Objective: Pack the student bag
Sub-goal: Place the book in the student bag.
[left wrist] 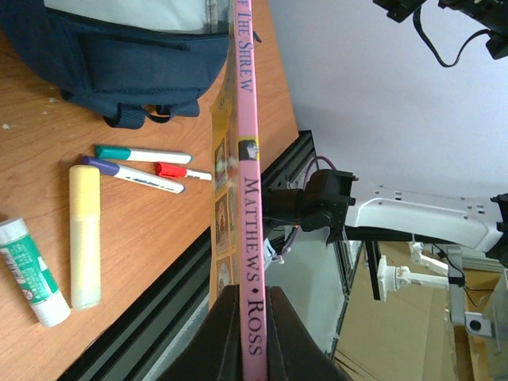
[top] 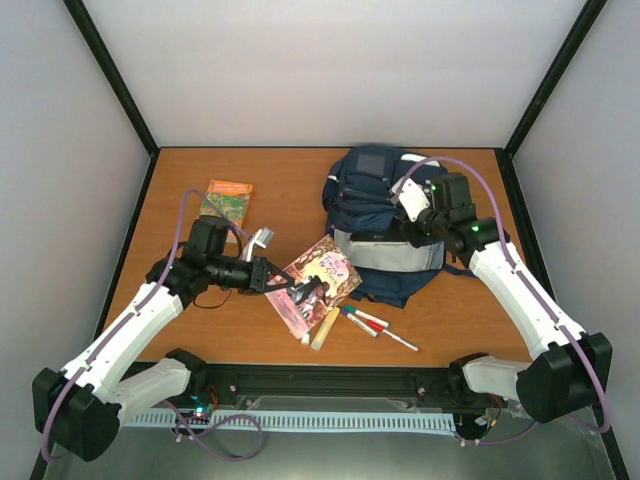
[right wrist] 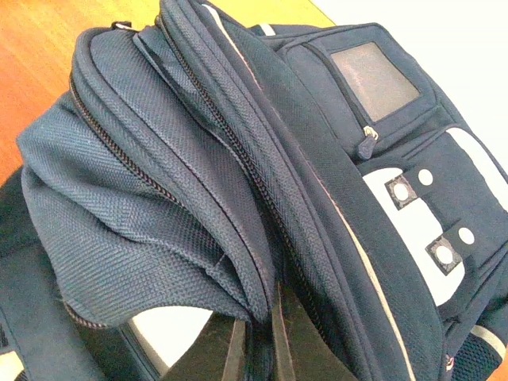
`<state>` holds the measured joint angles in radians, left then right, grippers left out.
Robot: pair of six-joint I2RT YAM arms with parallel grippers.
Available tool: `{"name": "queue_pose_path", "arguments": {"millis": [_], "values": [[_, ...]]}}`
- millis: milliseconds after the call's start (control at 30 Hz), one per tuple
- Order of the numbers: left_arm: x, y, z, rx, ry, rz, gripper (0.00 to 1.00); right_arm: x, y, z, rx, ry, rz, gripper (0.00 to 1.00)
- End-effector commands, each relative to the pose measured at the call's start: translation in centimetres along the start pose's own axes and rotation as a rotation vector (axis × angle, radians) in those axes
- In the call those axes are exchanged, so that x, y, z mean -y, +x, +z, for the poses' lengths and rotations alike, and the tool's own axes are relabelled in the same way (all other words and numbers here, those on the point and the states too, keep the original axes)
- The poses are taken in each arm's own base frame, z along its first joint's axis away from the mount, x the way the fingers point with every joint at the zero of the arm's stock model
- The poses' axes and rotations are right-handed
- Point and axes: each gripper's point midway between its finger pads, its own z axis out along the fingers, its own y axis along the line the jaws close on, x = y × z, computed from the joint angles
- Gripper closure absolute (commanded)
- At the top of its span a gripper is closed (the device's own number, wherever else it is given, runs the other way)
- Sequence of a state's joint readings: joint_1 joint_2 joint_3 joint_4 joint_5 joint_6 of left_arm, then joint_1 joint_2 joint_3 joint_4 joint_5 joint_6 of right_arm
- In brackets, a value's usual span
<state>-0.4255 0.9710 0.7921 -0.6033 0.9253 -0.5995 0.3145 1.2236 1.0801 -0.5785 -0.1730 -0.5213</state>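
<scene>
Pinching the zip-edge of the large navy-blue striped fabric student bag (right wrist: 198,159), slumped at the right rear of the wooden table (top: 450,320).
Limp cloth folds under any pull, so the stiffer zipper seam looks the best hold; the right gripper (right wrist: 262,317) is closed on that seam; the left gripper (left wrist: 242,298) clamps a thin pink-spined book (left wrist: 248,159); three felt-tip markers (left wrist: 143,153) and a yellow glue stick (left wrist: 83,234) lie near the bag's front, perhaps in the book's way.
</scene>
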Motion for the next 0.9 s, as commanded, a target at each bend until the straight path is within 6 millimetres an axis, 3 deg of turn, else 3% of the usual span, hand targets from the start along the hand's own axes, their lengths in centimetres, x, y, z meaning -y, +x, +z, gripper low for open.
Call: {"name": "queue_pose_path", "arguments": {"millis": [0, 233, 333, 400, 633, 733, 867], "values": [[3.0, -1.4, 0.3, -0.005, 0.079, 0.076, 0.99, 2.5, -5.3, -2.5, 0.185, 0.084, 0.086, 0.97], [5.4, -3.7, 4.3, -0.073, 0.087, 0.162, 0.99, 3.4, -7.0, -1.9, 0.207, 0.079, 0.083, 0.97], [5.4, -5.1, 6.2, -0.058, 0.09, 0.151, 0.99, 4.0, -7.9, -2.3, 0.232, 0.085, 0.108, 0.97], [4.6, -6.0, 7.5, -0.037, 0.078, 0.119, 0.99, 4.0, -8.2, -2.8, 0.254, 0.086, 0.128, 0.97], [-1.2, -7.9, 11.6, 0.093, 0.086, -0.047, 0.99, 2.2, -7.4, -3.5, 0.311, 0.032, 0.165, 0.97], [-2.6, -8.6, 12.6, 0.142, 0.086, -0.076, 0.99, 1.5, -6.8, -3.6, 0.335, 0.022, 0.156, 0.97], [-3.0, -9.7, 14.0, 0.172, 0.113, -0.08, 0.99, 0.7, -6.5, -4.0, 0.369, 0.002, 0.141, 0.97]]}}
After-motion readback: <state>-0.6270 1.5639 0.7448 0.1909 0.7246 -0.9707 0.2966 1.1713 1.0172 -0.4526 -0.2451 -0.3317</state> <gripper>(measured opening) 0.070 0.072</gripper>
